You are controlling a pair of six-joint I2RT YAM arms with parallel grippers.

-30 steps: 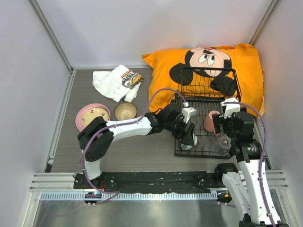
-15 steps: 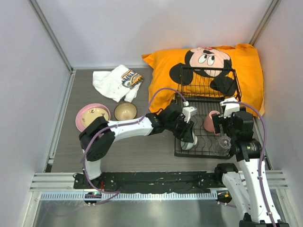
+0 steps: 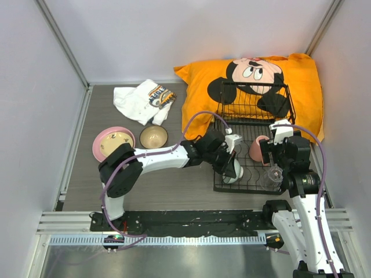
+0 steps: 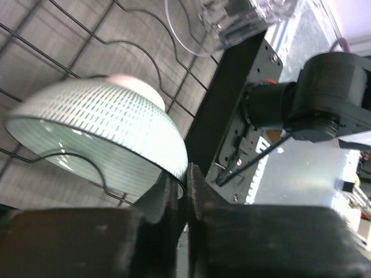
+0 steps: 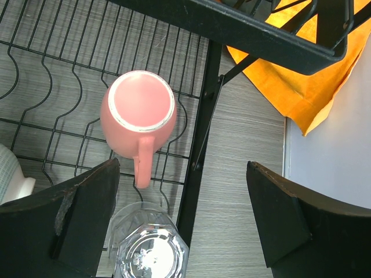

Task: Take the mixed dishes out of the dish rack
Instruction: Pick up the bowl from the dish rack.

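Note:
The black dish rack (image 3: 253,184) lies in front of the pillow. In it a pale green bowl (image 4: 98,124) rests tilted on its side, and my left gripper (image 4: 186,184) is shut on its rim, one finger inside and one outside. From the top view, the left gripper (image 3: 230,165) covers most of the bowl (image 3: 231,177). A pink mug (image 5: 139,113) stands mouth down in the rack, with a clear glass (image 5: 148,252) just nearer. My right gripper (image 5: 182,191) hangs open above the rack's right edge bar, holding nothing. On the table to the left lie a pink plate (image 3: 99,145) with a tan plate (image 3: 115,142) in it, and a brown bowl (image 3: 153,136).
An orange Mickey pillow (image 3: 301,87) lies at the back right under the rack's raised wire basket (image 3: 255,99). A white cloth (image 3: 139,101) lies at the back left. Grey walls close in both sides.
My left gripper has shut on the pale green bowl's rim and shifted slightly right. The right arm, mug and glass have not moved.

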